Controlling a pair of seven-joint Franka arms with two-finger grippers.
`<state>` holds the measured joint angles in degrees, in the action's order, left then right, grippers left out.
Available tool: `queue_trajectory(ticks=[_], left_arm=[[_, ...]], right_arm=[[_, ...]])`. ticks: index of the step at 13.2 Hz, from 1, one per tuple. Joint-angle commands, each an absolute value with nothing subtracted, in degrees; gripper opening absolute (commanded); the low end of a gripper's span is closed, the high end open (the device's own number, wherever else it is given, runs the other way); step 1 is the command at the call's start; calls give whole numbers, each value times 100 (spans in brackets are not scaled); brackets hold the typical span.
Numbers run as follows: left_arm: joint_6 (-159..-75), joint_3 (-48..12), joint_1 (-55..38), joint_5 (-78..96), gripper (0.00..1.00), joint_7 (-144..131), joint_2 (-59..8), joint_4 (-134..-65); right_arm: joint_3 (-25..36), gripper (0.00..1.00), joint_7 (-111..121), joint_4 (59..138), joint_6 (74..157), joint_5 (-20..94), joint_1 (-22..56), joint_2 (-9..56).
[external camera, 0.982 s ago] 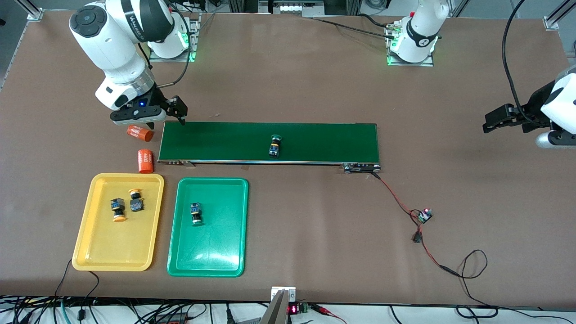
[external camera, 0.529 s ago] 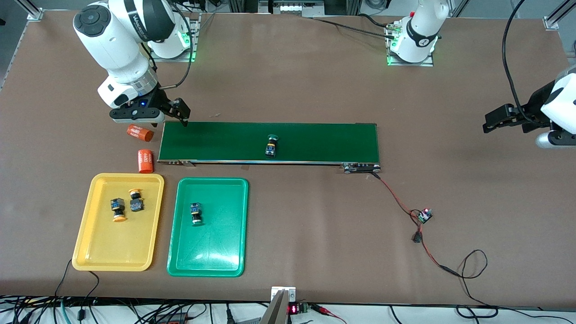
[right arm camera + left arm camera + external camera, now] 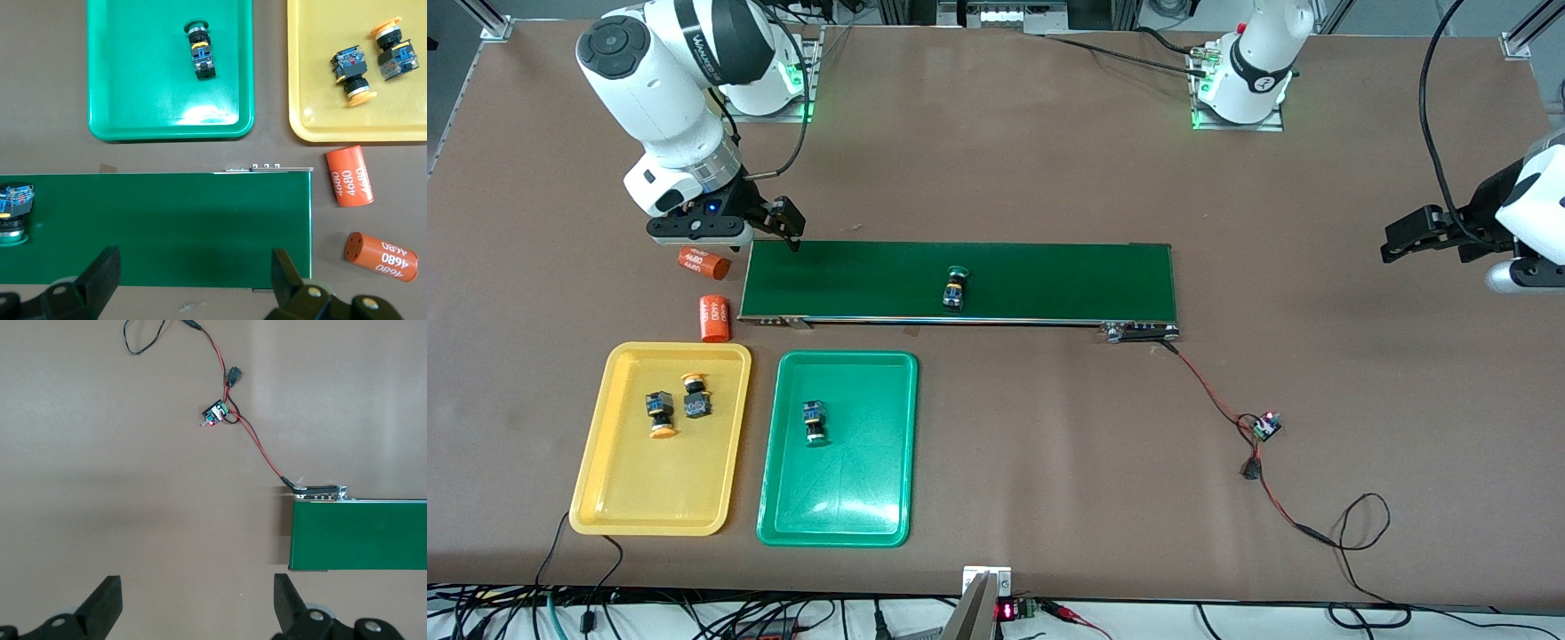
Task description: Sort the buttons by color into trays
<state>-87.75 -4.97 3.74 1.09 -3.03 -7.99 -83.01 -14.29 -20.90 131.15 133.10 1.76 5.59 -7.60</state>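
A green-capped button (image 3: pixel 954 291) lies on the dark-green conveyor belt (image 3: pixel 1049 276), near its middle; it also shows in the right wrist view (image 3: pixel 13 208). Another green-capped button (image 3: pixel 813 421) lies in the green tray (image 3: pixel 838 520), seen too in the right wrist view (image 3: pixel 201 50). Two yellow-capped buttons (image 3: pixel 660 412) (image 3: pixel 695 397) lie in the yellow tray (image 3: pixel 649 511). My right gripper (image 3: pixel 769 224) is open and empty over the belt's end toward the right arm. My left gripper (image 3: pixel 1414 236) is open and empty, waiting off the belt's other end.
Two orange cylinders with white print (image 3: pixel 703 263) (image 3: pixel 713 318) lie beside the belt's end, between my right gripper and the yellow tray. A red-and-black wire (image 3: pixel 1218 400) runs from the belt's motor end to a small circuit board (image 3: pixel 1265 426).
The green-capped button on the belt has travelled along it toward the right arm's end. My right gripper has shifted slightly toward the belt. The left arm has not moved.
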Motion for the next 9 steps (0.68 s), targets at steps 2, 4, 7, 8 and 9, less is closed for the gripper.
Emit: queue_trajectory(ticks=[2, 4, 7, 8, 9], left_arm=[[-8728, -475, 387, 158, 100, -272, -817, -8191], [-8728, -483, 387, 158, 100, -273, -809, -8191], [-8728, -483, 387, 158, 100, -273, -809, -8191], [-8728, -483, 387, 167, 100, -272, -817, -8191], [-8728, -483, 387, 167, 100, -272, -817, -8191]], right_arm=[[-1564, 100, -2408, 12850, 13184, 184, 571, -589], [-1582, 100, -2434, 12762, 13131, 184, 589, -484], [-1582, 100, -2714, 12648, 13131, 176, 729, -264], [-1582, 100, -2803, 12578, 13131, 176, 799, -151], [-1582, 100, -2821, 12534, 13131, 176, 808, -106]])
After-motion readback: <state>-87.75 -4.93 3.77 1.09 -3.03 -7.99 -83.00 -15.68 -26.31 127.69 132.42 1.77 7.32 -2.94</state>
